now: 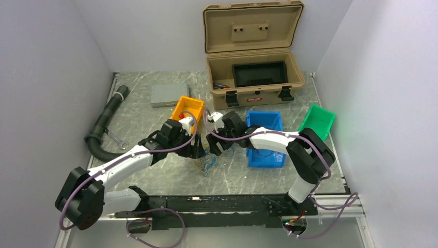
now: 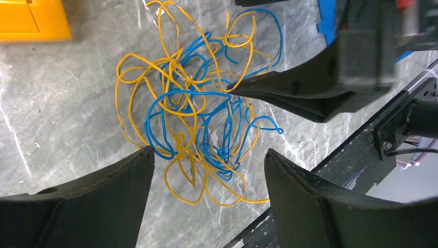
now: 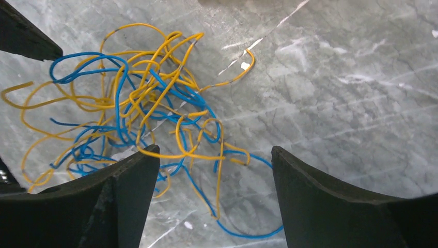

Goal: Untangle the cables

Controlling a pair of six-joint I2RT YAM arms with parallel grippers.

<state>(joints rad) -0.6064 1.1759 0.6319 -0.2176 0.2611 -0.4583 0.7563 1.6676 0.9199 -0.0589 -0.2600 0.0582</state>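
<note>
- Item: knot of thin yellow and blue wire cables (image 2: pixel 192 111), lying loose on the grey marbled table (image 3: pixel 335 77), near-centre, between both arms.
- Risk: gripping the dense core would likely tighten the loops; the closely crowded arms could collide.
- Left pincer (image 2: pixel 209 155): wide, empty, over the knot.
- Right pincer (image 3: pixel 214 152): wide, holding nothing.

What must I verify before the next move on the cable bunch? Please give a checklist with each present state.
1. Left gripper open, holding nothing: ok.
2. Right gripper open, holding nothing: ok.
3. Cables separated: not ok; yellow and blue strands interlace in one bunch on the table.
4. Free end to grasp: ok; a blue end sticks out of the bunch.
5. Grippers clear of each other: cannot tell; both are close over the bunch.
</note>
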